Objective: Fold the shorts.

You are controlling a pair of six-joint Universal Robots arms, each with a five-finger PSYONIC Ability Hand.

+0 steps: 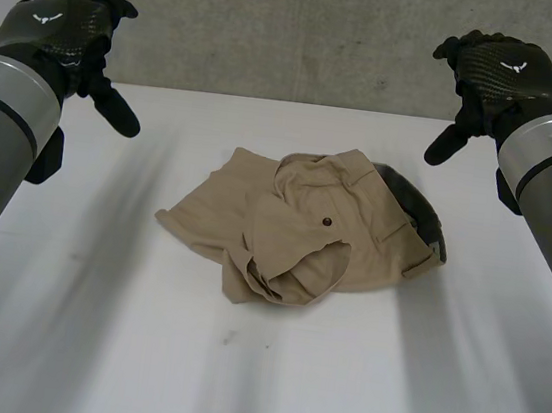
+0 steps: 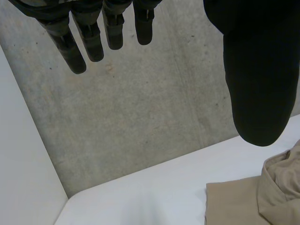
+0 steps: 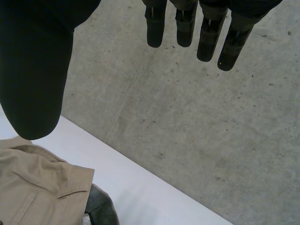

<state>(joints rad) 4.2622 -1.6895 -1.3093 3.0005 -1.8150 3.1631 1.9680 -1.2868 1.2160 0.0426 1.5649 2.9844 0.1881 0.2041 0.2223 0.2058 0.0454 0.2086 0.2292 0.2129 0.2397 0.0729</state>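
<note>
Shorts [image 1: 304, 225] crumpled mid-table [image 1: 234, 383], leg layout unclear. Left hand [image 1: 70, 35] and right hand [image 1: 493, 77] hover either side, fingers spread, empty.

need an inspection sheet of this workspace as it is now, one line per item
surface: white table, carrying the shorts.
job's things: tan shorts lying crumpled near the table's middle, not folded.
clutter: dark grey cloth at the shorts' edge on the right hand's side; cannot tell whether it belongs to them.
hands: left hand and right hand raised above the table, fingers straight, holding nothing, both apart from the shorts.
cables: a black cable loops beside the left arm
surroundings: grey concrete wall behind the table.
</note>
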